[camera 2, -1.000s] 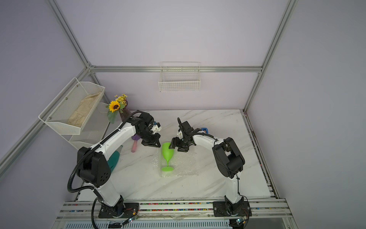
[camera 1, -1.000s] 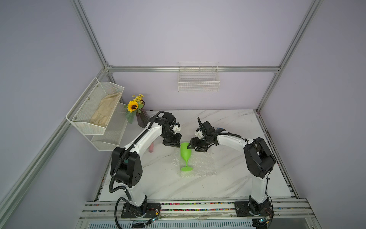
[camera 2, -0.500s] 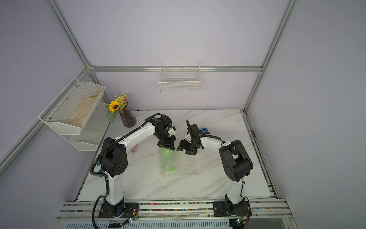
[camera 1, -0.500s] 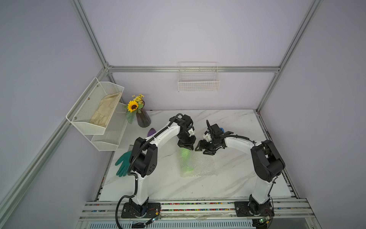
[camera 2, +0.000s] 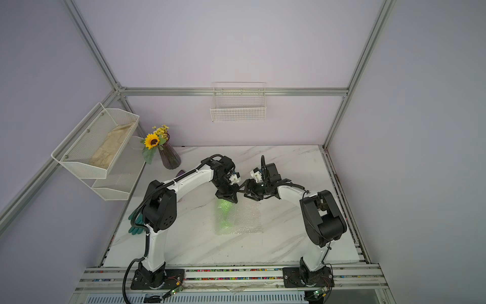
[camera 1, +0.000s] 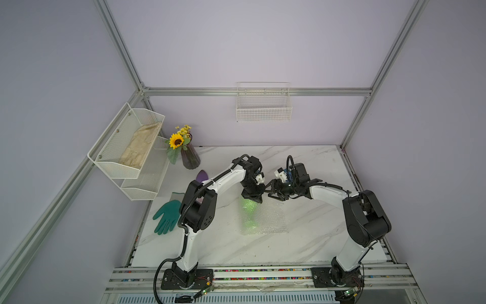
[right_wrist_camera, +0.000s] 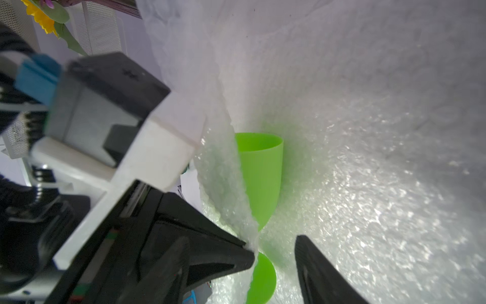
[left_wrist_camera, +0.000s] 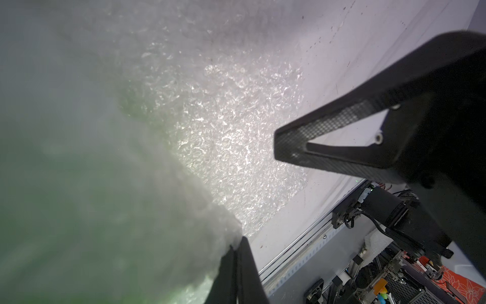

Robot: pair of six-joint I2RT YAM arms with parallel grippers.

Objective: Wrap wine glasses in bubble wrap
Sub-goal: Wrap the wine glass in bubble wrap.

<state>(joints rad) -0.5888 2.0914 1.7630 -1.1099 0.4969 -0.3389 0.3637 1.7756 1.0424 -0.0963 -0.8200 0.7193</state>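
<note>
Whereas a second ago it lay bare, lime-green opaque plastic goblet [right_wrist_camera: 263, 179] now lies under a folded-over clear bubble-wrap sheet [camera 1: 268, 218], well apart from dark purple ribbed vase [camera 1: 190, 158]. Left gripper [left_wrist_camera: 236, 246]: clenched on sheet edge. Right gripper [camera 1: 272, 193]: jaws spread, empty. First layer apparently on.

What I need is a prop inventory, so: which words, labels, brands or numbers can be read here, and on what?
No text is legible in any view.
Lime-green goblet: plain, no print.
Bubble wrap: no print seen.
Dark unit by the rail: a pale marking, too small to read.
Small green board at the left arm's base: too small to read.
</note>
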